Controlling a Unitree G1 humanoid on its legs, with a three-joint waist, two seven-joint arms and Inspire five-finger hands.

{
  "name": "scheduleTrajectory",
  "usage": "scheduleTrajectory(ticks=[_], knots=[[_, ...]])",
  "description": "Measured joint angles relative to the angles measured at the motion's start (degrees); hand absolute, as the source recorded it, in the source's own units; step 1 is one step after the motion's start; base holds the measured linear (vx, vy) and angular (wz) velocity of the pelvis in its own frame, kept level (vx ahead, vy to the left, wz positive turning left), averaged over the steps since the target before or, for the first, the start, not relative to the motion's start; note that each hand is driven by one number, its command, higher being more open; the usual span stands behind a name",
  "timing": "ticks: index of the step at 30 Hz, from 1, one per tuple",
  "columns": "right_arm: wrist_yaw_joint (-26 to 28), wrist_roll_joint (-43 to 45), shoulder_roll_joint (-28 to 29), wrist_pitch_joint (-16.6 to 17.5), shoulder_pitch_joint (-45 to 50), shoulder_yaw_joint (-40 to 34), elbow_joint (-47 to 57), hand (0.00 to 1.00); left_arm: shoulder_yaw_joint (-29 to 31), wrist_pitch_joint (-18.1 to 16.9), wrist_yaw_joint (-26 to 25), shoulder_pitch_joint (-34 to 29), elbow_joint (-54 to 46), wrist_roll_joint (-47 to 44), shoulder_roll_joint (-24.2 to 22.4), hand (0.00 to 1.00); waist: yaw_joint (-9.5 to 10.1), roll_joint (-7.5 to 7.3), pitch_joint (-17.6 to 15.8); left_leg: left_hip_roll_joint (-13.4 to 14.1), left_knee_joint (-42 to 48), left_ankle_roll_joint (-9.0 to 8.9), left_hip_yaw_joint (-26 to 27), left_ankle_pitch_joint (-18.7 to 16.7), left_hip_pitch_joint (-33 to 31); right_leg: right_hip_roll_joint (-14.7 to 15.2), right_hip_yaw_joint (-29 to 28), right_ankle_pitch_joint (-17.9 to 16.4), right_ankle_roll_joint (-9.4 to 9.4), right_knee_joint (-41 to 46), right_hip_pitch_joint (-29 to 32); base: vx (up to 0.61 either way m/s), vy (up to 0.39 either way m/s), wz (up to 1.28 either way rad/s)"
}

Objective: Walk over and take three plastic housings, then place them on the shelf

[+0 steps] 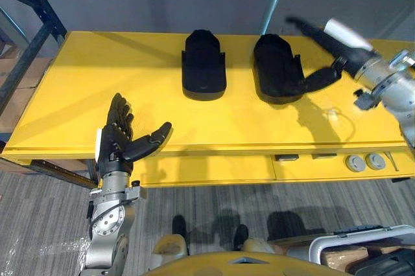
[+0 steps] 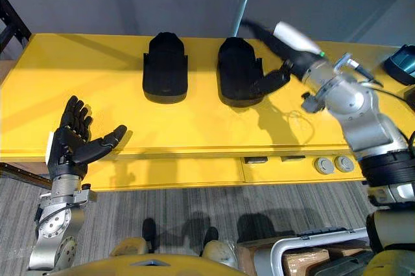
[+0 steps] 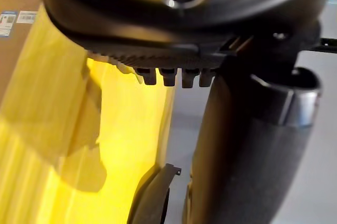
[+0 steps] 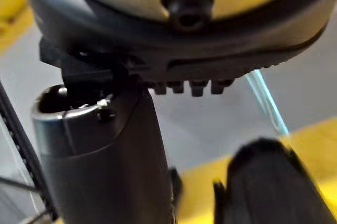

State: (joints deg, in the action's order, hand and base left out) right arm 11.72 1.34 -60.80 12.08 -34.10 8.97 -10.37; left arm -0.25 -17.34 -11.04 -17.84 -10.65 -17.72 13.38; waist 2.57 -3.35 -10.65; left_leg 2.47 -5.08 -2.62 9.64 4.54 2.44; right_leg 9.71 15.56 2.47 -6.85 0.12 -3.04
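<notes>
Two black plastic housings are laid on the yellow table (image 1: 78, 94), long-ways from front to back. The right housing (image 2: 238, 72) is just beside the right hand (image 2: 295, 62), which is spread open and holds nothing. The left housing (image 2: 165, 67) sits between both hands. The left hand (image 1: 117, 137) is held open too, at the table's front edge. Bare table is seen all around.

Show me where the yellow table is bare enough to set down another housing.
Most room: the table's left end, between the left housing and the open left hand. The front strip before both housings is bare too. Crowded: the narrow gap between the two housings, and the right housing's right side, where the open right hand is.
</notes>
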Motion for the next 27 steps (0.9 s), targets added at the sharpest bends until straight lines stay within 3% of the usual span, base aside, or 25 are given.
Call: scheduleTrajectory(ticks=[5,9,11,15,19,21,25,27], knots=[[-9.0,2.3,2.6,-0.1,1.0,-10.5,3.9,1.00,0.5,-2.7,0.2,0.0,-1.3,-2.5,0.0,1.00,-0.20,0.62,2.3,-0.1,0.0,-0.03,0.0,0.0,-0.1,0.0,0.0,0.0,-0.05,-0.6,-0.1,0.00,0.000,0.00],[-15.9,3.3,13.6,-1.3,12.3,-23.9,14.0,1.00,1.2,-3.0,0.6,0.0,-6.9,-5.2,-0.1,1.00,-1.62,0.58,3.6,-0.1,0.0,-0.08,0.6,0.0,0.0,0.0,-0.2,0.0,-0.05,-0.7,0.0,0.00,0.000,-0.04],[-18.7,1.3,22.8,-3.0,22.8,-28.7,20.6,1.00,1.3,-3.7,1.4,0.0,-11.4,-6.7,-0.5,1.00,-3.43,0.63,4.2,-0.1,0.0,-0.12,1.6,-0.2,0.5,0.1,-0.9,0.0,-0.05,-0.5,0.1,-0.02,0.005,-0.21],[-20.0,-1.2,34.3,-5.1,37.0,-30.6,24.7,1.00,1.1,-3.9,3.7,0.0,-15.3,-6.7,-3.1,1.00,-5.90,1.93,5.5,0.2,0.0,-0.63,6.1,-2.0,2.7,-0.2,-5.1,0.0,-0.17,-0.2,0.4,-0.04,0.020,-0.54],[-23.1,-0.9,40.1,-5.3,44.6,-33.4,29.3,1.00,0.2,-3.8,5.2,0.8,-15.9,-7.2,-3.5,1.00,-8.32,3.35,6.7,0.5,0.0,-0.78,11.2,-2.9,3.8,-0.9,-10.5,0.6,-0.81,-0.4,2.6,-0.02,0.029,-0.74],[-23.4,1.8,44.1,-3.5,48.2,-35.3,31.9,1.00,-0.1,-3.8,5.0,2.7,-16.2,-7.4,-3.5,1.00,-9.62,3.29,6.7,1.2,0.0,-1.32,14.9,-3.6,5.1,-2.1,-14.1,1.6,-0.58,-1.1,3.1,-0.01,0.003,-0.84],[-22.9,2.3,46.1,1.0,52.5,-35.9,34.1,1.00,-0.6,-3.8,2.7,5.2,-16.2,-8.8,-3.5,1.00,-12.47,2.87,6.8,1.8,0.0,-1.80,18.7,-4.2,5.0,-3.2,-17.6,2.5,-0.43,-2.0,5.0,-0.02,-0.023,-0.61],[-23.1,4.1,46.8,3.0,53.9,-36.1,34.1,1.00,-2.2,-3.8,1.3,6.3,-15.7,-8.9,-3.7,1.00,-12.75,3.02,6.9,2.1,0.0,-2.14,20.3,-4.5,5.1,-3.8,-19.0,2.9,-0.48,-2.1,5.8,0.00,-0.032,-0.44]])
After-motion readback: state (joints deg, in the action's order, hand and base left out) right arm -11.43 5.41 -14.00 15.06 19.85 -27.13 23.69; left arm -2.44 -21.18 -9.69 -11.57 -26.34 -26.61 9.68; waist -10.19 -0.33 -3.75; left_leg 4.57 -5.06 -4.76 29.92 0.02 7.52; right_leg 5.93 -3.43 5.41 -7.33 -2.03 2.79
